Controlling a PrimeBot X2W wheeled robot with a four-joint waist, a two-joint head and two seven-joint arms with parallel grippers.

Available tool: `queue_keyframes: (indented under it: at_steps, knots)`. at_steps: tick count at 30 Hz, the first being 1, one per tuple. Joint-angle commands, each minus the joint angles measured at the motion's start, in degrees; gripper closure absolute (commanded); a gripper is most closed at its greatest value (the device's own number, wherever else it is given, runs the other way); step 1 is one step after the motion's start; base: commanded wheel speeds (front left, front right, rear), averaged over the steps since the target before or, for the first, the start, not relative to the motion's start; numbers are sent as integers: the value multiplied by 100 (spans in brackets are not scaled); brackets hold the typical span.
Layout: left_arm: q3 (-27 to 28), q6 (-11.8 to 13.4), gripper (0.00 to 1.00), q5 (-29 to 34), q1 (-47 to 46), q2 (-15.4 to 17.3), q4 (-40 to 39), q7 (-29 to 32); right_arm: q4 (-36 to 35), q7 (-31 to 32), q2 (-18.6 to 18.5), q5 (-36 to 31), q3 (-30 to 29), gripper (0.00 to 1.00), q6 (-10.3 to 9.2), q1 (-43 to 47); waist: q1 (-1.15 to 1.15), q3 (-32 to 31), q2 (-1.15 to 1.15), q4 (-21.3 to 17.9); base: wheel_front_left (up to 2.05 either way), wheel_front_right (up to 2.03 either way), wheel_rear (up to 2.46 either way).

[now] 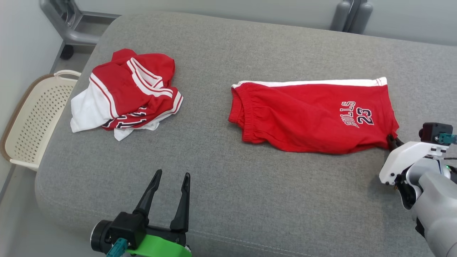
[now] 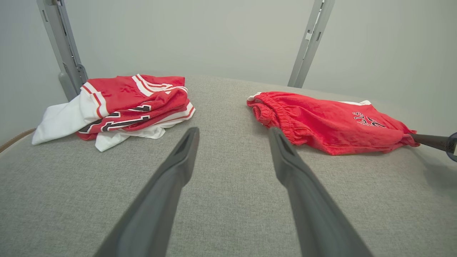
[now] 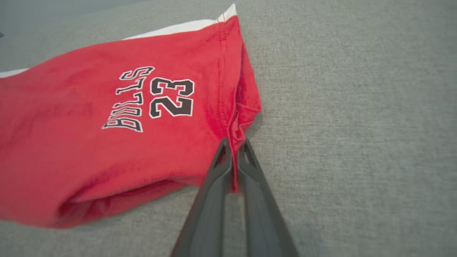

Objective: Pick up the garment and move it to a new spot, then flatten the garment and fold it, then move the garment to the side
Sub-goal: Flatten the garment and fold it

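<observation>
Little more than nipping shorts (image 1: 307,117) hem with right pincer (image 3: 234,148), holding left pincer (image 1: 172,174) spread; risking cloth slipping on lifting.

I see the shorts (image 1: 307,117) in bright red, with a white band along one edge and black "BULLS 23" lettering outlined in white. The jersey (image 1: 125,92) is red and white, with striped trim and black numerals. The cushion (image 1: 221,185) is flecked grey. The basket (image 1: 35,121) is cream, dotted with holes, brown-rimmed. My left claw (image 1: 173,174) has black fingers on a green mount; the right claw (image 3: 234,142) is dark grey.
</observation>
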Motion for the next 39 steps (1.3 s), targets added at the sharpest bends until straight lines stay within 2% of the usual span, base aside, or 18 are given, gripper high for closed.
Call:
queue_keyframes:
  at_steps: [1, 6, 7, 8, 9, 16, 20, 23, 30, 39]
  knots:
    - [6, -17, 0, 40, 114, 0, 11, 2, -27, -49, 3, 17, -14, 100, -10, 176, 0, -112, 0, -93, 0, 0, 0]
    - [11, 18, 0, 38, 175, 0, 72, 2, -114, -93, 45, 31, -86, 100, -10, 413, 0, -169, 0, -133, 0, 0, 0]
    - [15, 22, 0, 31, 178, 0, 83, 1, -127, -90, 50, 13, -94, 60, -10, 439, 0, -173, 0, -140, 0, 0, 0]
    - [15, 22, 0, 31, 178, 0, 83, 1, -127, -90, 50, 13, -94, 60, -10, 439, 0, -173, 0, -140, 0, 0, 0]
    - [17, 27, 0, 17, 189, 0, 123, 2, -141, -98, 50, -7, -107, 0, -10, 450, 0, -178, 0, -147, 0, 0, 0]
    - [113, 147, 0, -48, 130, 43, 403, 20, -376, -113, 24, -279, -232, 0, -9, 519, 0, -366, 0, -203, 0, 0, 0]
    - [236, 254, 0, -105, 200, 106, 517, 39, -958, -114, -31, -676, -607, 0, -9, 833, 0, -642, 0, -276, 0, 0, 0]
    - [358, 349, 0, -183, 294, 139, 606, 86, -1720, -113, -16, -1211, -1062, 0, -9, 1187, 0, -886, 0, -393, 0, 0, 0]
    - [592, 578, 0, -288, 278, 212, 778, 98, -3510, -113, 500, -2443, -2061, 0, -8, 2572, 0, -1288, 0, -750, 0, 0, 0]
    - [755, 480, 0, -523, 151, 326, 996, 129, -4652, 61, 1191, -3192, -2642, 0, -8, 3558, 0, -1518, 0, -1107, 0, 0, 0]
